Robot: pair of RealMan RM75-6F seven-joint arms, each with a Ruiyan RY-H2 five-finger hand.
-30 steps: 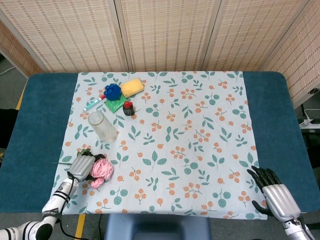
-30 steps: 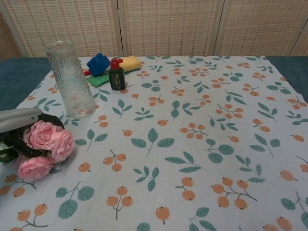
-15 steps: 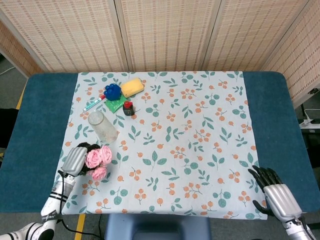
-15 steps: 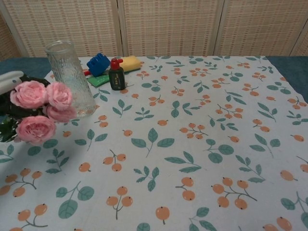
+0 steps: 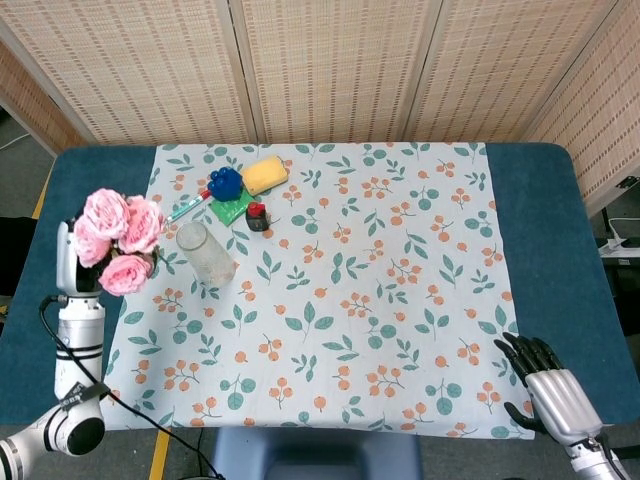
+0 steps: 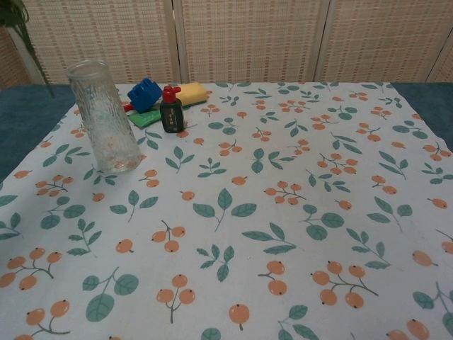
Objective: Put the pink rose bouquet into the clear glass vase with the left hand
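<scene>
The left hand [image 5: 72, 262] has raised the pink rose bouquet [image 5: 117, 240] high.

Far left of floral tablecloth [image 5: 400, 260]: blue brush [image 5: 226, 182], yellow sponge [image 5: 264, 174], green pad [image 5: 232, 208], small dark red-capped bottle [image 5: 258, 216].

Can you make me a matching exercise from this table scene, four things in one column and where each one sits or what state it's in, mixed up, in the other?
Things:
1. pink rose bouquet
2. clear glass vase
3. yellow sponge
4. right robot hand

Places or states:
A. standing upright and empty on the floral cloth
B. resting at the near right corner of the table, holding nothing
C. lifted off the table, held up by the left robot hand, left of the vase
D. lying at the far side of the cloth, beside the blue toy

Pairs: 1-C, 2-A, 3-D, 4-B
</scene>
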